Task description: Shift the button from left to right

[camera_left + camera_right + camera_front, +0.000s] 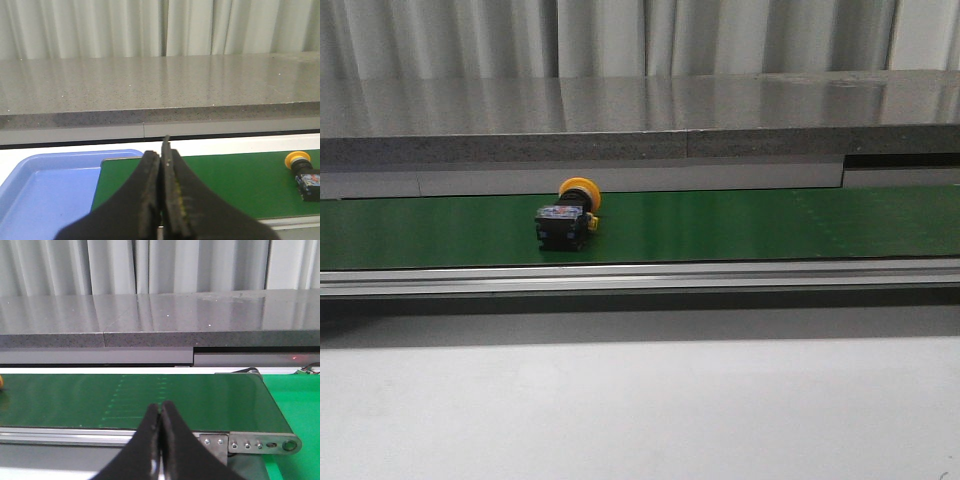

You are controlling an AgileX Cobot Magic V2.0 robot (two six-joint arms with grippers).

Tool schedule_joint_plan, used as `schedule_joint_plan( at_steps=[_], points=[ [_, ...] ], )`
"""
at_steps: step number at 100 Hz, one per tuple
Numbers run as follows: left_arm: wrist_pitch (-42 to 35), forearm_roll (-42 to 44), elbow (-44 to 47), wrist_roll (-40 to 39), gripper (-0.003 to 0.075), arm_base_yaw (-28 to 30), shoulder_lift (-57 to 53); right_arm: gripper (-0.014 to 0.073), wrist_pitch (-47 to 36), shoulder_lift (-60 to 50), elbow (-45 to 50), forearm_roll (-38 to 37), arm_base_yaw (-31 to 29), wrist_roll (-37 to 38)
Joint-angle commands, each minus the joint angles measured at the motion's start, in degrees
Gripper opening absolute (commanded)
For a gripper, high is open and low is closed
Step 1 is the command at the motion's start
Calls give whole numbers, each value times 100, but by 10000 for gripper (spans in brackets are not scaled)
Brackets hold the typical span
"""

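Button (568, 215) on green belt (770, 225), left of centre; both arms' fingers (159, 200) (160, 440) pressed together.

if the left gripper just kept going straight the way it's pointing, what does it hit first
Probably the green belt, close to its end beside the blue tray. The left gripper is shut and aims low over that end; the button sits well off to one side. Depth is hard to judge.

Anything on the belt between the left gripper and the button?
No. In the left wrist view, only bare green belt lies between the left gripper and the button.
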Motion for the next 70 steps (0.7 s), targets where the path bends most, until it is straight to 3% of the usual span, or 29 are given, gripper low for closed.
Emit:
schedule_joint_plan(
  at_steps=[1, 41, 70],
  points=[
    [-465, -92, -143, 8, -20, -47, 41, -66, -443, -78, -246, 137, -6, -1],
    [-465, -92, -143, 8, -20, -47, 41, -66, 1112, 1159, -1918, 242, -6, -1],
    [-465, -92, -143, 8, -20, -47, 41, -66, 3270, 3192, -3613, 242, -6, -1]
  ],
)
